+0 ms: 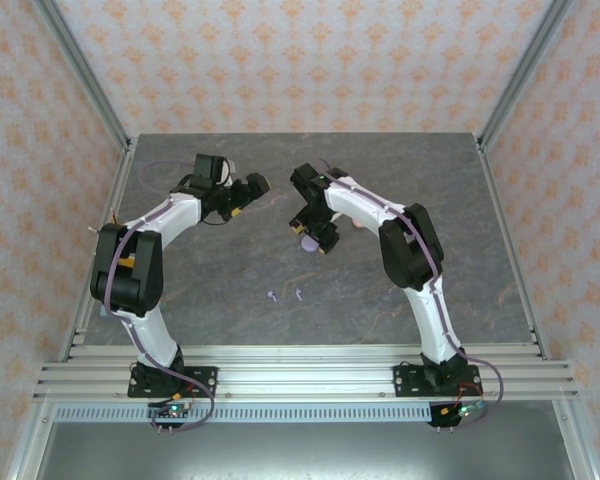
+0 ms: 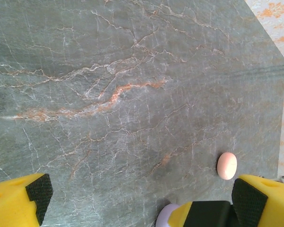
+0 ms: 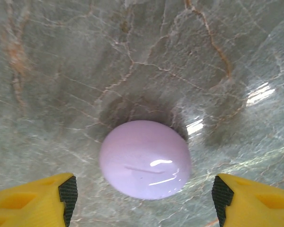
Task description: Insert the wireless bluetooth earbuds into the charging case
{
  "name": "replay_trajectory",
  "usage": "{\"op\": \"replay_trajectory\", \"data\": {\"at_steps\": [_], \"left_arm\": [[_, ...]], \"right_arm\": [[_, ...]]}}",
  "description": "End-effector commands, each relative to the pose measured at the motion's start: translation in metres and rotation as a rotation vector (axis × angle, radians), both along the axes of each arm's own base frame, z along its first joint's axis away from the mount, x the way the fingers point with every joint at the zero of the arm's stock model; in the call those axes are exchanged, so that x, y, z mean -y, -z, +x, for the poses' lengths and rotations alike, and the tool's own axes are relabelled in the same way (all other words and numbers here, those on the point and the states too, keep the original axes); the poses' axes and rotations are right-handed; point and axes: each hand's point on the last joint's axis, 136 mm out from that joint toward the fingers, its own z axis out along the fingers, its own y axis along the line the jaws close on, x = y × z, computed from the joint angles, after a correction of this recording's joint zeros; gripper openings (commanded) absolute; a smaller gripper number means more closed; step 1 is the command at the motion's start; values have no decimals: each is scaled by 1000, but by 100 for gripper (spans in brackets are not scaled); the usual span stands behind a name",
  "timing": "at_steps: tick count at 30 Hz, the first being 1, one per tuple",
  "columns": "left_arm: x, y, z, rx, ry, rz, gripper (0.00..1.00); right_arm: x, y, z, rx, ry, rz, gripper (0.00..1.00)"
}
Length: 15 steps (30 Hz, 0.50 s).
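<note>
Counted two tiny, stemmed, pale purple earbuds [image 1: 272, 296] close together on the grey desk [image 1: 210, 290] between the arms. Found one closed, glossy purple case [image 3: 144, 158] flanked by the spread right gripper [image 3: 145, 194], one pink case [image 2: 226, 165] nearby. Saw left gripper [image 2: 144, 196] spread, empty.

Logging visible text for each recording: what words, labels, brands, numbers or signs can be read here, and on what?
None can be read.
purple case: smooth lid, glare only, no print.
pink case: plain.
right claw and left claw: yellow fingers, black pads, unmarked.
circuit boards at the arm bases, top view: too small to tell.
</note>
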Motion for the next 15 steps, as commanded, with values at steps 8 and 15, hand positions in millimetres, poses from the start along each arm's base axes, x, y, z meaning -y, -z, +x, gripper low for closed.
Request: {"op": "replay_trajectory", "data": {"at_steps": [8, 15], "left_arm": [[1, -7, 10, 26, 0, -31, 100], [3, -5, 14, 25, 0, -44, 100]], "right_arm": [[-2, -8, 8, -14, 114, 3, 77], [-3, 4, 4, -44, 115, -3, 76]]}}
